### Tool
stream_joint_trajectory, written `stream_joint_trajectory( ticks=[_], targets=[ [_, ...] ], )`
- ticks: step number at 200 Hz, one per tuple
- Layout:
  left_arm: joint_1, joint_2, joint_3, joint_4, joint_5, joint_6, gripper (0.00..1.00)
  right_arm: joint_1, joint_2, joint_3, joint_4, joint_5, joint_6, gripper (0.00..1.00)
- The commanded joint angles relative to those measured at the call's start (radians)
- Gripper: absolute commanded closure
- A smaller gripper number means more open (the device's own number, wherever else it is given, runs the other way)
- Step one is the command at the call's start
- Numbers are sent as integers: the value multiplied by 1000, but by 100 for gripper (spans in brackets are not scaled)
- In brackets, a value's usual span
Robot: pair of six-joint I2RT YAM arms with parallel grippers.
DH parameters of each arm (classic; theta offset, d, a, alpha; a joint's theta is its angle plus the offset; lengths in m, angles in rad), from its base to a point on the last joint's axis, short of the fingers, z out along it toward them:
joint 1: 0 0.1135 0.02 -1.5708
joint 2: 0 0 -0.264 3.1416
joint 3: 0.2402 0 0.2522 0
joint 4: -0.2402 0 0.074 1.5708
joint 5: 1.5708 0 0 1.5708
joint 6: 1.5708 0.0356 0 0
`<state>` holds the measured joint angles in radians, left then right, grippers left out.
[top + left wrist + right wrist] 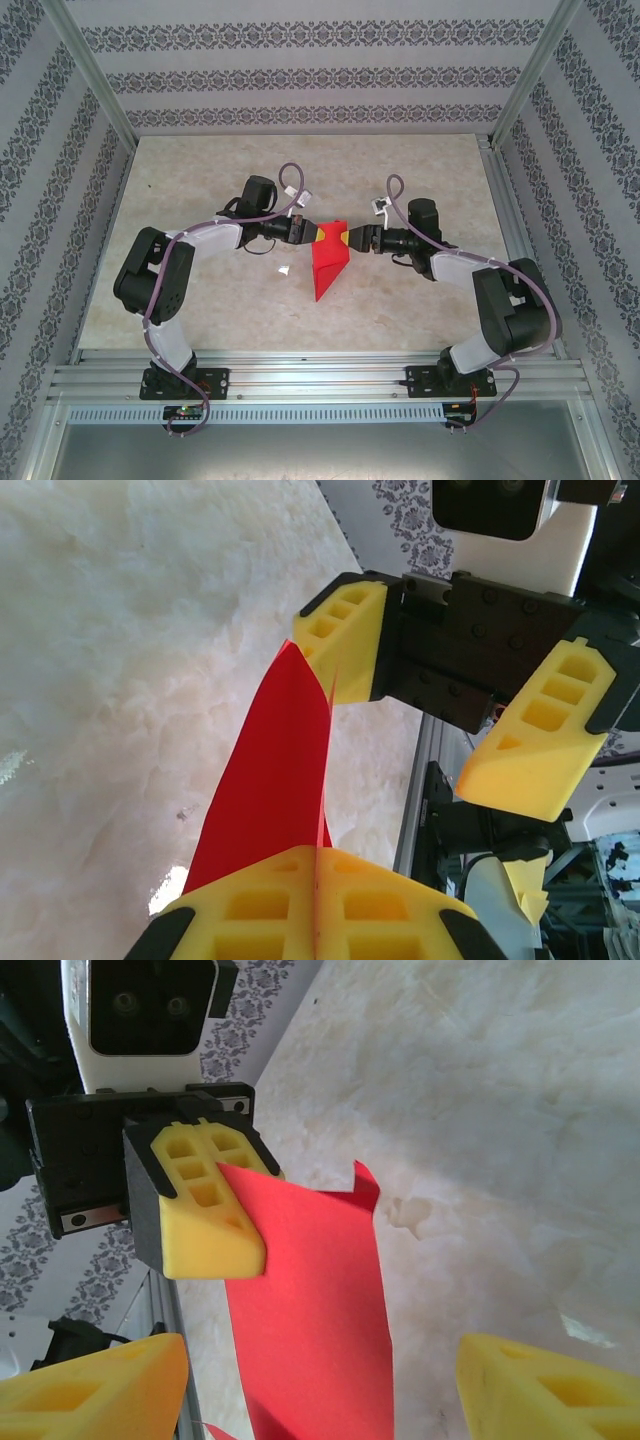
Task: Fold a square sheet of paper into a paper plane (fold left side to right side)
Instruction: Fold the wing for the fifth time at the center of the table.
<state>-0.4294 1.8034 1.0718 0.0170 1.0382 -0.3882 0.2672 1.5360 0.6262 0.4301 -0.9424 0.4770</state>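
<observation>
The red sheet of paper (328, 268) is folded into a wedge that tapers toward the near edge. My left gripper (310, 234) is shut on its upper left edge. In the left wrist view the yellow pads (315, 880) press together on the red paper (270, 780), which hangs above the table. My right gripper (356, 240) stands open at the paper's upper right. Its fingers (100, 1385) are spread wide with the paper (310, 1310) between them, untouched.
A small white scrap (284, 270) lies on the pale stone-like tabletop (200, 290), just left of the paper. Aluminium frame rails (300, 375) run along the near edge, and patterned walls enclose the other sides.
</observation>
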Motion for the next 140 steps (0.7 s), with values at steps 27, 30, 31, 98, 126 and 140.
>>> stream_joint_trajectory(
  ticks=[27, 30, 31, 98, 126, 140],
  targets=[
    [-1, -53, 1, -51, 70, 87, 100, 18, 46, 40, 41, -57, -24, 35],
    [-1, -54, 2, -54, 73, 89, 100, 18, 49, 41, 41, -60, -23, 36],
    [0, -55, 3, -55, 73, 90, 100, 18, 51, 41, 42, -60, -22, 37],
    [0, -30, 27, -159, 22, 155, 100, 19, 52, 41, 16, -64, -20, 84],
    [-1, -35, 27, -174, -23, 163, 88, 18, 44, 34, -10, -48, -22, 100],
    [1, -53, 32, -212, -86, 180, 67, 18, 34, 37, -56, -18, -22, 100]
  ],
)
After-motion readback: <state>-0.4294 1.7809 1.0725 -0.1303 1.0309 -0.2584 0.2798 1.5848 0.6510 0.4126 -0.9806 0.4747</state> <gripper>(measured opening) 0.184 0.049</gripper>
